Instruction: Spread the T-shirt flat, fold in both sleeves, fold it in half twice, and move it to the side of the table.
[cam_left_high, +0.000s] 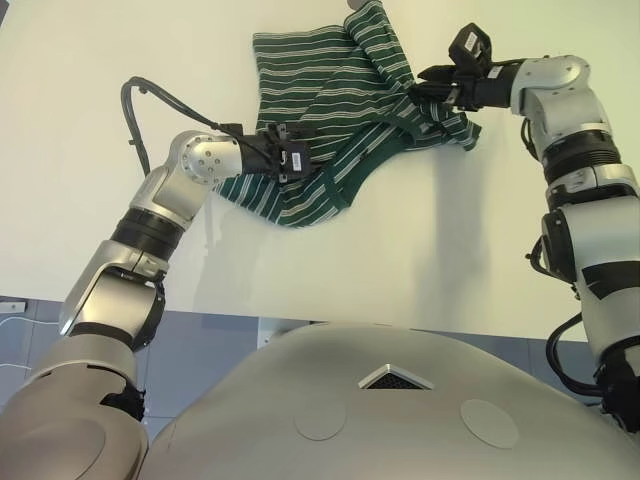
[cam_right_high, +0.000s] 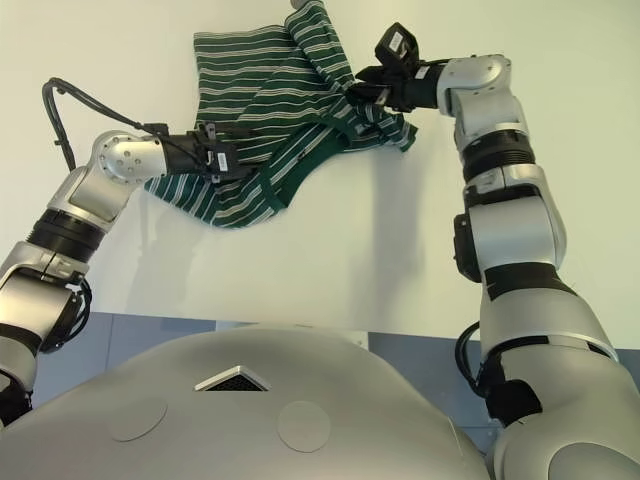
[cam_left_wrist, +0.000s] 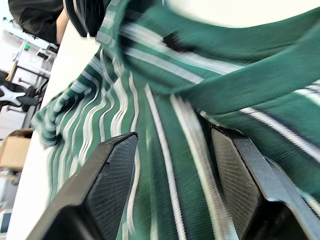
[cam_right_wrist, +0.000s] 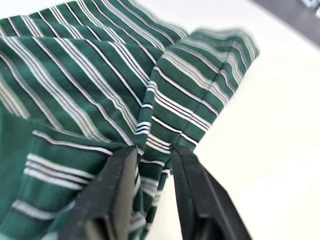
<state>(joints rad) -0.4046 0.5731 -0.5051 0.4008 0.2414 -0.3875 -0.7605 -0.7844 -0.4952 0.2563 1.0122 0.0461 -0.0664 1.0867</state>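
**Stage: spreading, not yet complete.** The T-shirt (cam_left_high: 320, 95) lies bunched on the far middle of the worktop (cam_left_high: 450, 240). Folds cross its body and one part is turned over on itself, so it is not flat.

The left tool (cam_left_wrist: 175, 142) sits over the cloth at the shirt's near left edge. Its fingers are wide apart and appear to grip nothing. The right tool (cam_right_wrist: 152, 152) is at the shirt's right side, its fingers drawn almost together and pinching a fold of cloth.

**Progress, as judged:** no step is finished. Flattening is in hand. Left to do are both sleeve folds, the two halvings and the move to the worktop's side.
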